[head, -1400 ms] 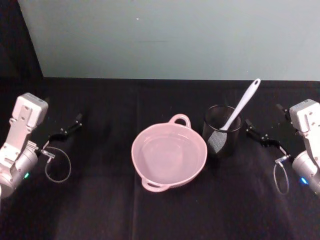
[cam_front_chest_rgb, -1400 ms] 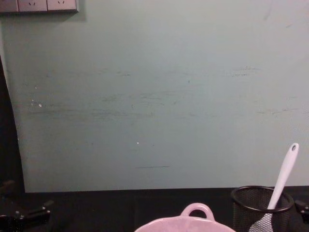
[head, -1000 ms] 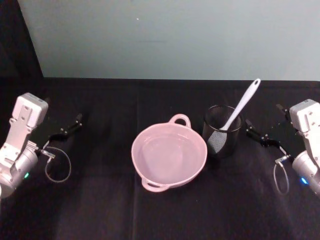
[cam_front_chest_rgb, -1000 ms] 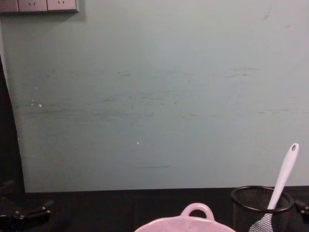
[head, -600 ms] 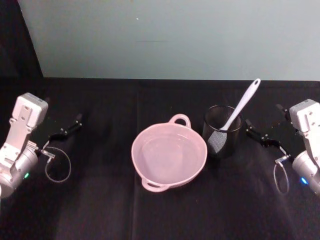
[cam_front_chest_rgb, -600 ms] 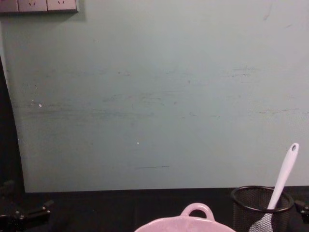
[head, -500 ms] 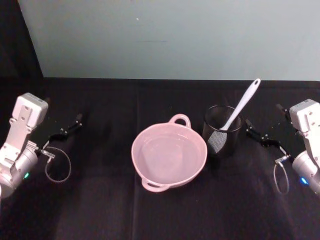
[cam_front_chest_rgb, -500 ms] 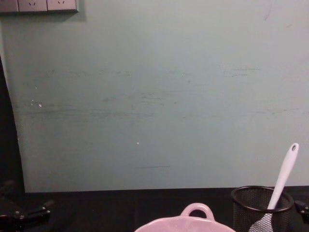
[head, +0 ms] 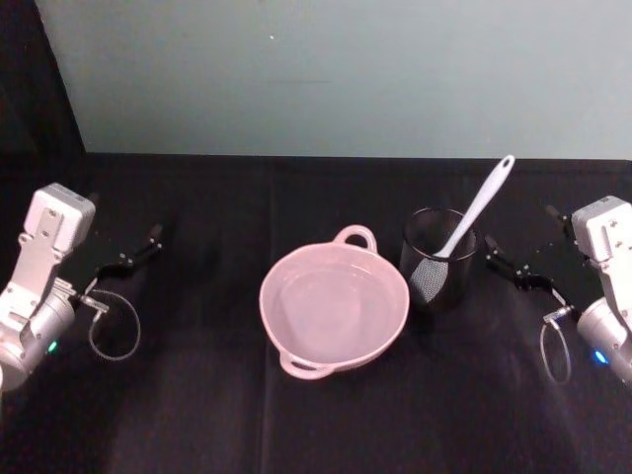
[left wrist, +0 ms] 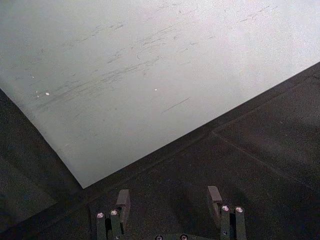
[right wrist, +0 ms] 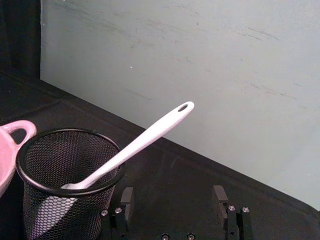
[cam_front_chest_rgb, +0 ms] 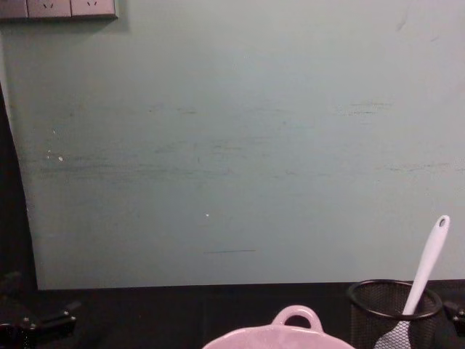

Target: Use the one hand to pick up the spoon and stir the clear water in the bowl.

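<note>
The white spoon (head: 480, 203) stands tilted in a black mesh cup (head: 437, 261), head down and handle up toward the back right. In the right wrist view the spoon (right wrist: 145, 136) leans over the cup's rim. Left of the cup sits the pink bowl (head: 267, 296), with clear water inside and a loop handle at its far rim. My right gripper (head: 521, 239) is open just right of the cup, touching nothing; its fingers (right wrist: 127, 197) stand apart. At the far left my left gripper (head: 126, 223) is open and empty, with its fingers (left wrist: 123, 199) spread over the black cloth.
A black cloth (head: 197, 395) covers the table, with open room in front of the bowl and on the left. A pale green board (head: 336, 69) closes the back. A thin cable loop (head: 115, 326) hangs by each wrist. The chest view shows the spoon (cam_front_chest_rgb: 428, 263) and cup (cam_front_chest_rgb: 378, 305) low right.
</note>
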Tool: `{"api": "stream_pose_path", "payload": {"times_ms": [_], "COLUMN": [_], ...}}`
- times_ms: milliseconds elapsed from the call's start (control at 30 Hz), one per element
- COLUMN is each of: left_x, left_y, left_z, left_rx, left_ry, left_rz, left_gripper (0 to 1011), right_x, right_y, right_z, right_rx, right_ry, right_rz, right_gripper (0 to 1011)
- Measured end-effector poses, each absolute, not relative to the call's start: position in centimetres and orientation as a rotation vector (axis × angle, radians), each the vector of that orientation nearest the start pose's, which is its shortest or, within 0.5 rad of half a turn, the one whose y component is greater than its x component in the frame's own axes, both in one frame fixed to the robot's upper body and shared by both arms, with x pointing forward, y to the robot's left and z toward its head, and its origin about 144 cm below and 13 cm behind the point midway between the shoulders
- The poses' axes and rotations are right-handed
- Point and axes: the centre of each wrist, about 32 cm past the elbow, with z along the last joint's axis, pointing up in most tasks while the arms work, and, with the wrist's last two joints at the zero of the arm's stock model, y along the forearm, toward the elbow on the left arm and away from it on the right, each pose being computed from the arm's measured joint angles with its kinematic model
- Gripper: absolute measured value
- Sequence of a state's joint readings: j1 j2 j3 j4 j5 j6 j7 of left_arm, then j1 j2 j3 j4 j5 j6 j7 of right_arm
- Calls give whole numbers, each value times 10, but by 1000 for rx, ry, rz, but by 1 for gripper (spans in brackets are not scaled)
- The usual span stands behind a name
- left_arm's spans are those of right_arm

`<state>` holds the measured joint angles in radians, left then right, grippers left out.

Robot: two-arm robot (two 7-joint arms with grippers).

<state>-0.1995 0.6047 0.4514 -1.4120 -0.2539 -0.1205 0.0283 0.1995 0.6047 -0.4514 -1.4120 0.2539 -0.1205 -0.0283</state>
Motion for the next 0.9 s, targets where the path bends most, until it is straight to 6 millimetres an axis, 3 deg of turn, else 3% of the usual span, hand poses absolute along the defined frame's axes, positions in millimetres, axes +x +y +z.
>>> {"api": "stream_pose_path", "payload": {"times_ms": [333, 600, 900], "left_x": [489, 489, 489], "left_y": [310, 310, 310], "left_z": [1140, 1140, 1140], "left_rx": [304, 304, 304], "left_ry": [-285, -285, -285], "left_rz": [1248, 1248, 1248], "left_gripper": [1011, 1011, 1011], "right_x": [469, 446, 453], "right_y": [-315, -317, -313], "right_z": [1145, 1145, 1145], "right_rx": [-302, -157, 178], "right_ry": [-280, -180, 175], "right_rz": [-1277, -1315, -1280], "right_gripper": [1003, 1003, 1002]}}
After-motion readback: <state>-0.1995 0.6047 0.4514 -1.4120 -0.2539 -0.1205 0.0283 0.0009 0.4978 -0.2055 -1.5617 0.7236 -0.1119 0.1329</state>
